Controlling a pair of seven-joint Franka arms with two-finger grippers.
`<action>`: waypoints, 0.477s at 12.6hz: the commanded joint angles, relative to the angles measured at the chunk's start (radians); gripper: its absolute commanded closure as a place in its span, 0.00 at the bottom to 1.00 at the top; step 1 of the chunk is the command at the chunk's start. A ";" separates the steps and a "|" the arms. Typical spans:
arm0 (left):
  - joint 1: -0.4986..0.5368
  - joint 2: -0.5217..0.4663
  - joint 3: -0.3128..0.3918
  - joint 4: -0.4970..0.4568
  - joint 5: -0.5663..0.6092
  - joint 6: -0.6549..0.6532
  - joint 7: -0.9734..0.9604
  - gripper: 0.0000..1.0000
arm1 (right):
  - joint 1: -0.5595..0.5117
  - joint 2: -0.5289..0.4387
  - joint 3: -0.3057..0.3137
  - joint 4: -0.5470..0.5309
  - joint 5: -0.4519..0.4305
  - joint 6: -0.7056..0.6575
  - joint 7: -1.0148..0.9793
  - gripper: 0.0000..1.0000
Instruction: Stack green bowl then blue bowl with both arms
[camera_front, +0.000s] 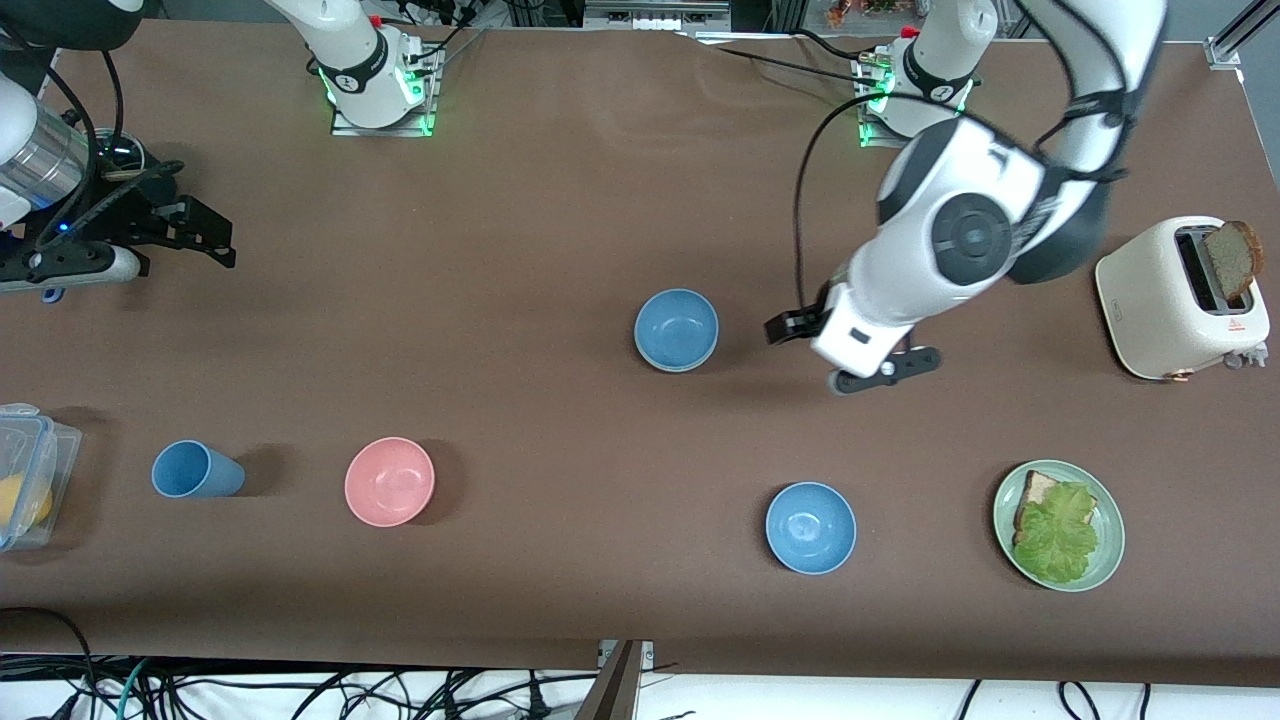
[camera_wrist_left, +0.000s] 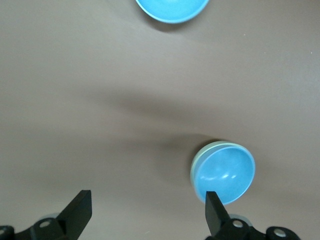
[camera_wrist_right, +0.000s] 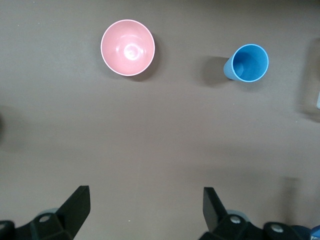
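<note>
Moving left gripper (camera_front: 846, 352) spread and empty over table (camera_front: 520, 200) beside mid-table blue bowl (camera_front: 676, 328), seemingly since nested already in green bowl (camera_wrist_left: 194, 169), a mere pale rim hidden from front; parked right gripper (camera_front: 205, 235), likewise spread, waiting over its own end.

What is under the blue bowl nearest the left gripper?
The green bowl: only a sliver of its rim shows past the blue bowl nested in it; the rest is covered.
</note>
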 joint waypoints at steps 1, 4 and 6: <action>0.122 -0.038 -0.014 0.072 0.019 -0.159 0.238 0.00 | -0.015 0.007 0.013 0.023 -0.003 -0.011 0.010 0.00; 0.175 -0.148 0.036 0.040 0.020 -0.182 0.436 0.00 | -0.017 0.007 0.013 0.023 -0.002 -0.011 0.010 0.00; 0.122 -0.309 0.154 -0.094 0.026 -0.160 0.548 0.00 | -0.018 0.007 0.011 0.023 -0.002 -0.011 0.010 0.00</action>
